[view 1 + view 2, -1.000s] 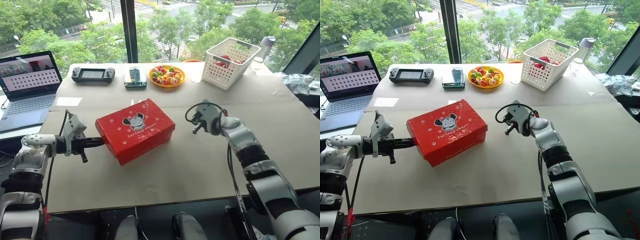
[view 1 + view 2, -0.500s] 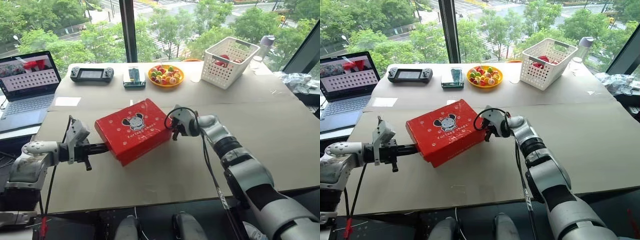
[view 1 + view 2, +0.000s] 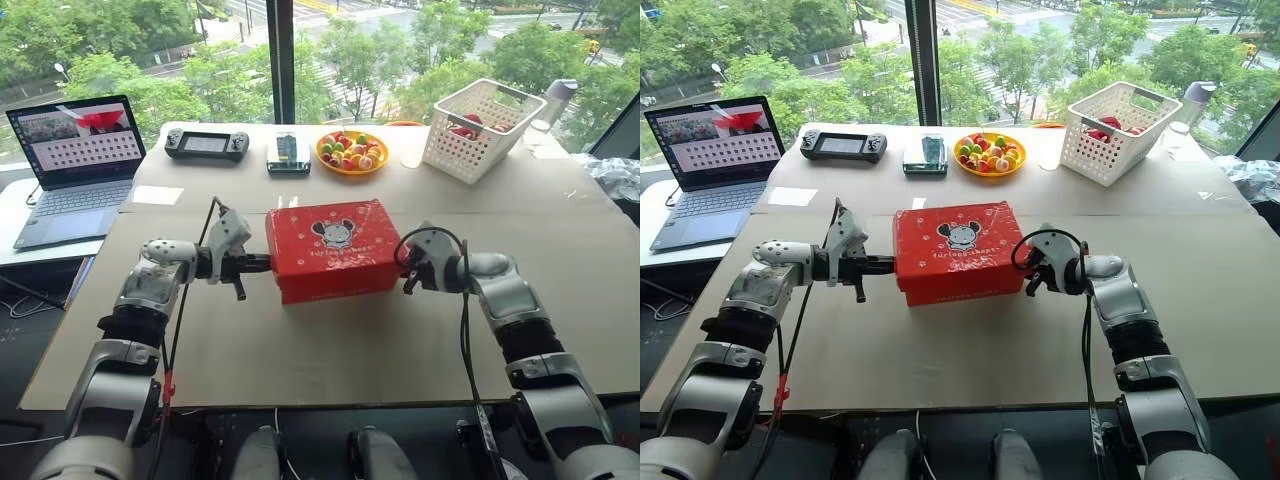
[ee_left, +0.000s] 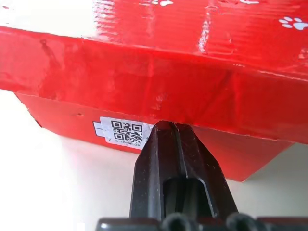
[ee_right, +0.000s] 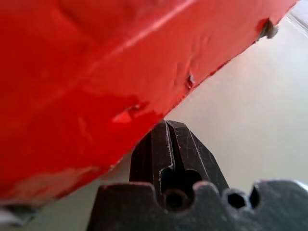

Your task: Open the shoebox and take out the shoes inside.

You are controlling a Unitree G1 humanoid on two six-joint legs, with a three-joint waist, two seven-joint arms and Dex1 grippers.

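my left gripper (image 3: 262, 264) pushed in against shoebox (image 3: 335, 248) end, box swung square to me, my right gripper (image 3: 402, 272) drawn back to opposite end

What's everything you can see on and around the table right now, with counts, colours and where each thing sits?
shoebox: one, red, lid shut, table centre
table: one, beige top
laptop: one, grey, open, far left
game controller: one, dark, back left
small device: one, greenish, right of controller
plate: one, orange, holding coloured balls, back centre
basket: one, white perforated, back right
bottle: one, grey, behind basket
left gripper: black, shut, at the box's left end
right gripper: black, shut, at the box's right end
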